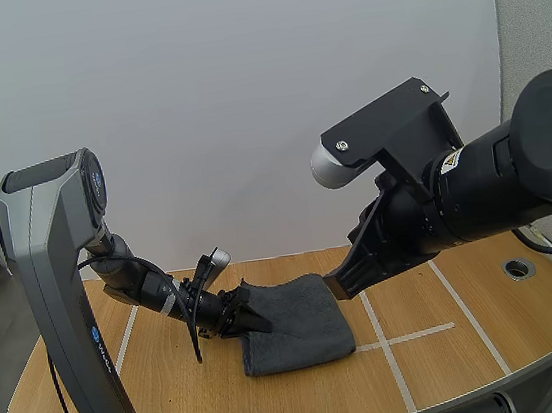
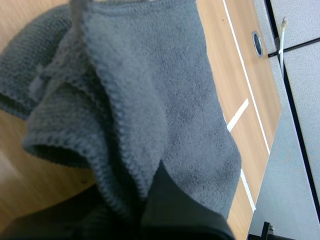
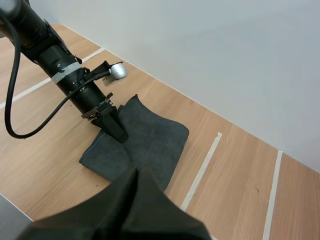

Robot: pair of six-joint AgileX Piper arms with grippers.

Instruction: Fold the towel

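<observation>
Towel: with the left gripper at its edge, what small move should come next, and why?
Probably draw the pinched edge rightward across the towel. The left gripper holds a raised flap at the towel's left side, not yet laid flat; the right gripper, fingers together, hangs by the far corner, holding nothing.

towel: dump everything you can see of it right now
The towel is dark grey terry cloth with a ribbed hem, folded into a rough rectangle of stacked layers. It lies on the wooden table beside white tape lines. Its left edge is lifted and bunched, pinched in the left gripper. The right gripper, shut, hangs by its far right corner; whether they touch is unclear.
</observation>
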